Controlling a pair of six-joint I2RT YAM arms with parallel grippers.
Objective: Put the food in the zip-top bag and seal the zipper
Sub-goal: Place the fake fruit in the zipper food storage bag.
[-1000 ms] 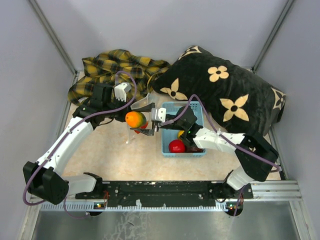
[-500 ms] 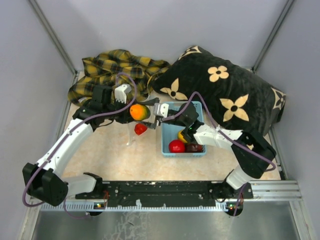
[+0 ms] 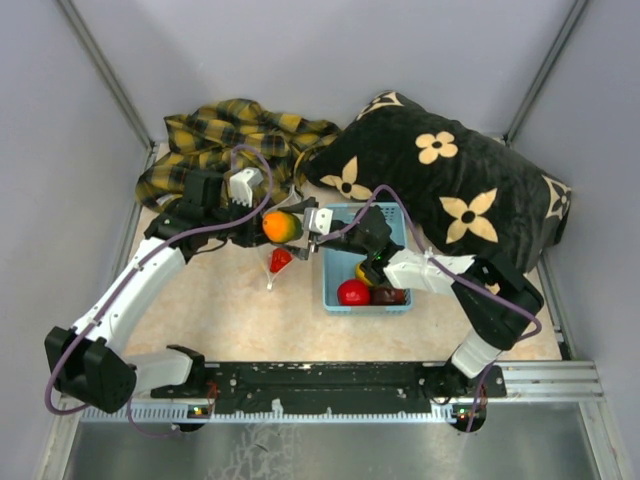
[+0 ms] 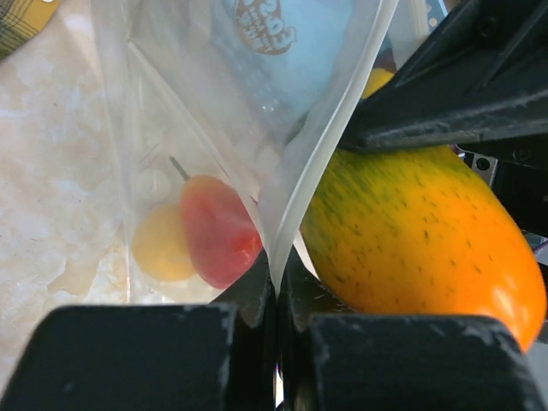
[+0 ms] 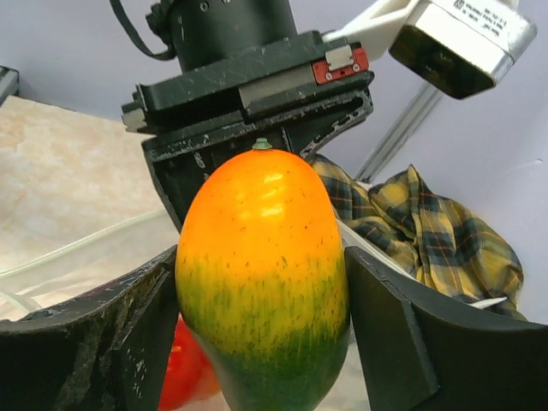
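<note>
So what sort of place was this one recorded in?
Probably a lab robot cell, not a home: plain grey walls box in a small table, two arms bolted to a metal rail, pillow and plaid cloth as props.

- Back left, there's a plaid cloth (image 3: 235,135), yellow and dark, crumpled in a heap against the wall.
- Right beside it and touching it is a big black pillow (image 3: 470,190) with cream flowers, filling the back right corner.
- Just in front of the pillow sits a light-blue basket (image 3: 329,285), its far edge tucked up against the pillow.
- Underneath it all lies the table (image 3: 220,310), tan and marbled, mottled with paler patches.
- Grey walls (image 3: 300,60) close in on three sides, with a metal post (image 3: 103,70) slanting up each back corner.
- Along the near edge runs a black rail (image 3: 330,378), and below that a scuffed metal plate (image 3: 300,445).
</note>
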